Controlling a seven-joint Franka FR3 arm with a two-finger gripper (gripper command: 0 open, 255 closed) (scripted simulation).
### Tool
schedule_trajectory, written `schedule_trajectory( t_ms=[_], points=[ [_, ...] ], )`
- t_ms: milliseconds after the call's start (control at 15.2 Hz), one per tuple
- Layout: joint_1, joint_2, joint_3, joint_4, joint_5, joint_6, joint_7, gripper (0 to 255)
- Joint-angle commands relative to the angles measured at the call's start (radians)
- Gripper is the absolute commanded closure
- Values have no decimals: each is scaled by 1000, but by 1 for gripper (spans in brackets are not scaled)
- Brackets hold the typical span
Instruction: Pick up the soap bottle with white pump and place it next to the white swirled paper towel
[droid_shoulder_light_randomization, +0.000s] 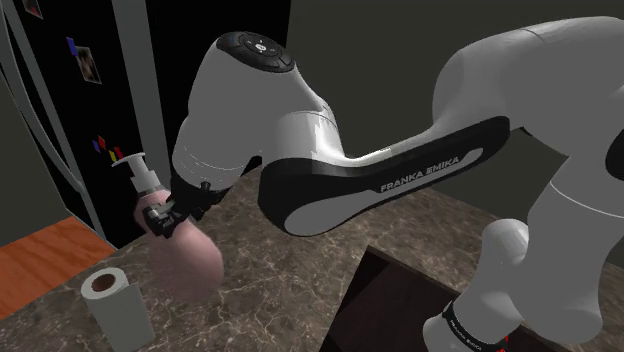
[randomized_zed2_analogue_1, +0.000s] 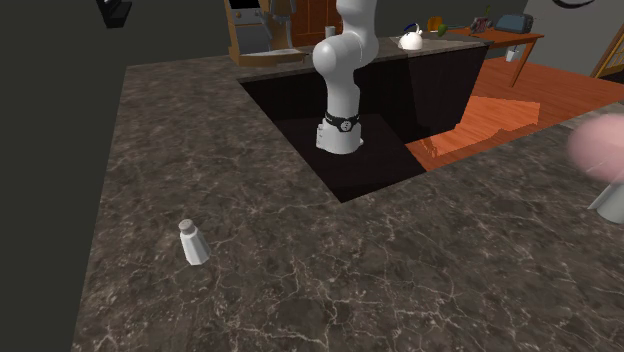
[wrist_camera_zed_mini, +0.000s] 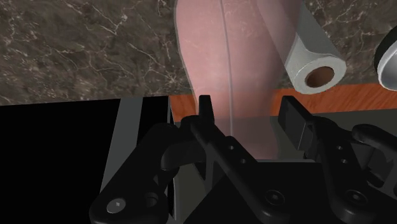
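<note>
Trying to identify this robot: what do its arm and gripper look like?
The arm has rounded white shells with dark joints. A black inlay on one link carries white FRANKA EMIKA lettering, and a dark band rings the lower link. The gripper is all black, with two blocky fingers.

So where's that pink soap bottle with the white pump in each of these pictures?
Shoulder view: pink soap bottle at lower left, below the white arm.
Second exterior view: its pink body cut by the right edge.
Wrist view: upper middle, clasped in the black gripper.
Shared landmark: the white paper towel roll beside it, also in the wrist view.
</note>
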Motion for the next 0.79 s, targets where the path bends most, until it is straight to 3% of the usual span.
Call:
schedule_trajectory(
  t_ms=[0, 726],
  points=[
    [1, 8, -2, -16, -10, 25, 12, 255],
    [7, 66, -18, -89, -75, 148, 78, 255]
  ],
)
